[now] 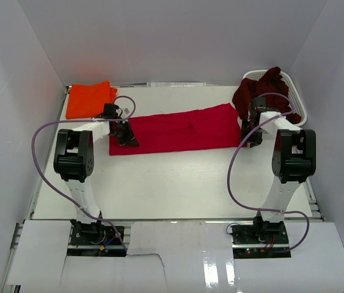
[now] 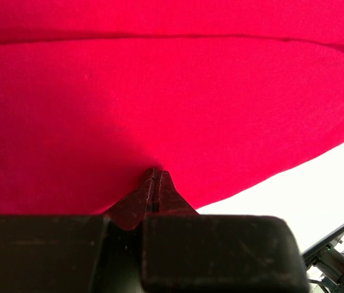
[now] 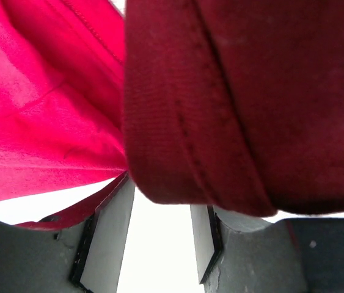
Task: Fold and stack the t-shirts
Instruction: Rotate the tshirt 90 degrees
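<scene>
The crimson red t-shirt (image 1: 178, 129) lies as a long flat band across the middle of the table. My left gripper (image 1: 124, 135) sits on its left end. In the left wrist view its jaws (image 2: 153, 178) are shut, with the tips buried in the red cloth (image 2: 172, 97). My right gripper (image 1: 249, 131) is at the shirt's right end, open, with only bare table between its pads (image 3: 107, 238). Red cloth (image 3: 31, 122) lies just left of it. The dark maroon t-shirt (image 1: 258, 91) hangs out of the basket, and its hem (image 3: 220, 122) is right before the fingers. The orange t-shirt (image 1: 89, 99) lies folded at the back left.
The white lattice basket (image 1: 294, 97) stands at the back right corner, against the right wall. White walls close in the table on three sides. Purple cables loop from both arms over the near half of the table (image 1: 172, 183).
</scene>
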`<state>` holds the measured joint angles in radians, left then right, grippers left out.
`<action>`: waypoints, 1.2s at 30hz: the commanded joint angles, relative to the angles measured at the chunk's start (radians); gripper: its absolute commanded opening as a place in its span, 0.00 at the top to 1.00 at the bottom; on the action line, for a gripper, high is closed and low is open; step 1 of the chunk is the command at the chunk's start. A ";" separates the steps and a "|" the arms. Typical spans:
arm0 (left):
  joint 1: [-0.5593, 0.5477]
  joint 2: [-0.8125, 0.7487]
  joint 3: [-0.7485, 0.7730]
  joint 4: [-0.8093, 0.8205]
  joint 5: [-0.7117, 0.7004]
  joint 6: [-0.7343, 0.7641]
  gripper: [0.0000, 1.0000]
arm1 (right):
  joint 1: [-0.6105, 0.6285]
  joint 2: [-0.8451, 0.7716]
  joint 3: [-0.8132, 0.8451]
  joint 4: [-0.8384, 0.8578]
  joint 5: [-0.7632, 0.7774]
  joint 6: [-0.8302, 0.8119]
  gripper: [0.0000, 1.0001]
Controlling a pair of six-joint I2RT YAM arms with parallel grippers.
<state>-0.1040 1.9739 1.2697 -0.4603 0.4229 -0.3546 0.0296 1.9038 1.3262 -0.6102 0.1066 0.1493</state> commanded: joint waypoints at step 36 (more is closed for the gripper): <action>0.035 0.058 0.391 -0.101 -0.188 0.068 0.27 | 0.207 0.032 0.200 0.030 -0.280 0.150 0.14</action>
<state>-0.0898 1.9675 1.6054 -0.5507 0.2104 -0.3096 0.2268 1.9259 1.4750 -0.5835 -0.1730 0.2756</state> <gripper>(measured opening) 0.720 0.857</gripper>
